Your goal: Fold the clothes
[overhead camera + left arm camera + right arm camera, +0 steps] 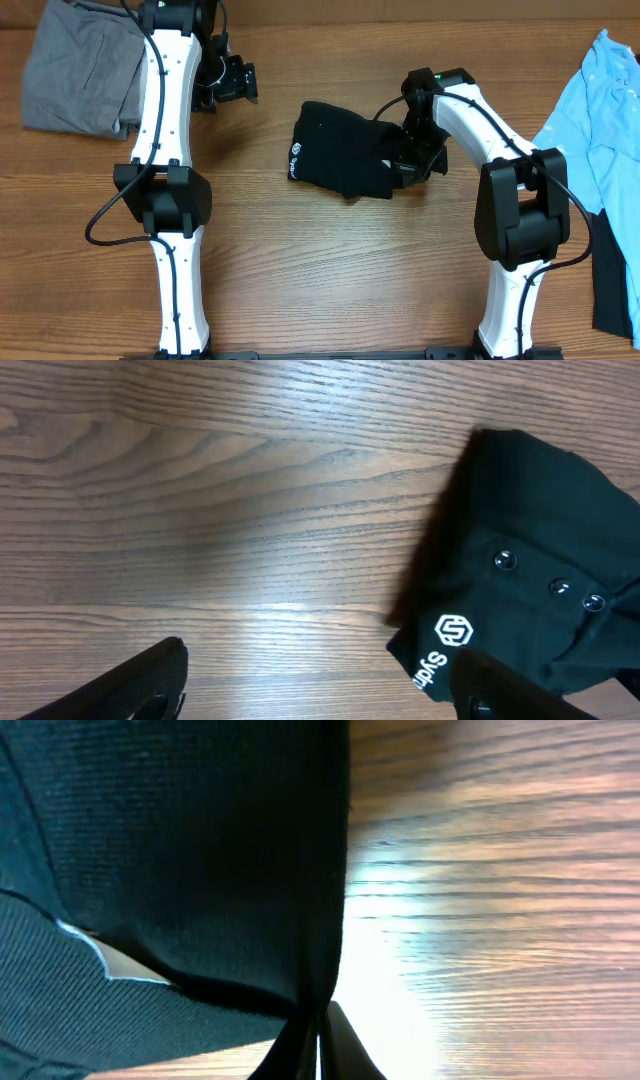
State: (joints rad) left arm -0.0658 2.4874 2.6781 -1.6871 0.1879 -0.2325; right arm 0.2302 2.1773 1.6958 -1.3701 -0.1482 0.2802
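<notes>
Black shirt (340, 150) sits bunched in a rough fold about mid-table (300, 260), a bit toward the far edge. The right gripper (405, 165) is on the shirt's right edge. In its wrist cam the fingers (335, 1045) are pressed together with a fold of black cloth pinched between them, and the rest of the shirt fills the left of that view.

The left gripper (238, 80) is spread wide, holding nothing, and is over bare wood left of the shirt.

The white logo (455, 630) is a hexagon with an S-like mark. The letters under it look like "Syd", and the rest is cut off. There are three small snaps (503, 560) in a row nearby.

Grey garment (80, 75) is piled in the far left corner. Blue shirt (600, 110) is draped along the right edge, with some dark cloth (612, 285) below it.
</notes>
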